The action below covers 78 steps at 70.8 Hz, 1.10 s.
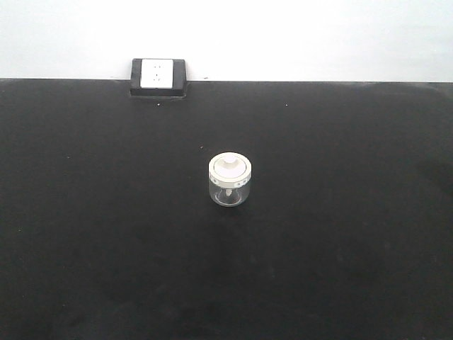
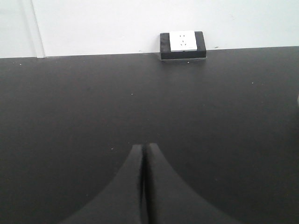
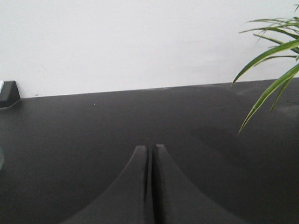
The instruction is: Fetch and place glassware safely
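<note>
Front view: glass jar (image 1: 231, 180) upright on counter (image 1: 85, 248), neither gripper near.
Left gripper (image 2: 143, 148): clenched, empty.
Right gripper (image 3: 150, 148): clenched, empty.
Tip: open wide, grasp body below lid.

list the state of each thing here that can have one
jar: upright on the table, lid on, looks empty, untouched
lid: seated flat on the jar, knob up
left pincer: shut, holding nothing, over bare table
right pincer: shut, holding nothing, over bare table
socket: nothing plugged in
</note>
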Motion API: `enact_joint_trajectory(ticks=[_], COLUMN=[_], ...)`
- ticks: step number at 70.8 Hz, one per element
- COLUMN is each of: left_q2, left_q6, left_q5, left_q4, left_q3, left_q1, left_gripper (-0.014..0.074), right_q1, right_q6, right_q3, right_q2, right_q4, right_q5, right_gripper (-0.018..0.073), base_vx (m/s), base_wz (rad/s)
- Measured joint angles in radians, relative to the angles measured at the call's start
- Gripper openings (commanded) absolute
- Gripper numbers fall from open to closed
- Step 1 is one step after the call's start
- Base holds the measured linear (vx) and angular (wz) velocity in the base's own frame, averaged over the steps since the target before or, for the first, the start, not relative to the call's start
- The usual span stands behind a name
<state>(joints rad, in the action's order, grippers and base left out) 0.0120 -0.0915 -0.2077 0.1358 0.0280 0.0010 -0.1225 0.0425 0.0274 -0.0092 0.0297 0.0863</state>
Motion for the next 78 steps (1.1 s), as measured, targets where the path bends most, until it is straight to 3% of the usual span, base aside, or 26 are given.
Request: enact_joint_trajectory(ticks=[30,78], left_q2=[0.0,0.0], left_q6=[0.0,0.0], left_q5=[0.0,0.0], left_q4=[0.0,0.0], left_q3=[0.0,0.0], left_q1=[0.0,0.0], left_gripper=[-0.0007,-0.0007], right_q1=[0.046,0.046], right_q6=[-0.03,-0.036], right_q3=[0.0,0.0], right_q2=[0.0,0.0], right_q4=[0.026,0.026], right_q5=[0.007,0.007], right_gripper=[-0.0003,-0.0003], base_vx=[0.0,0.0], base_wz=[0.0,0.0])
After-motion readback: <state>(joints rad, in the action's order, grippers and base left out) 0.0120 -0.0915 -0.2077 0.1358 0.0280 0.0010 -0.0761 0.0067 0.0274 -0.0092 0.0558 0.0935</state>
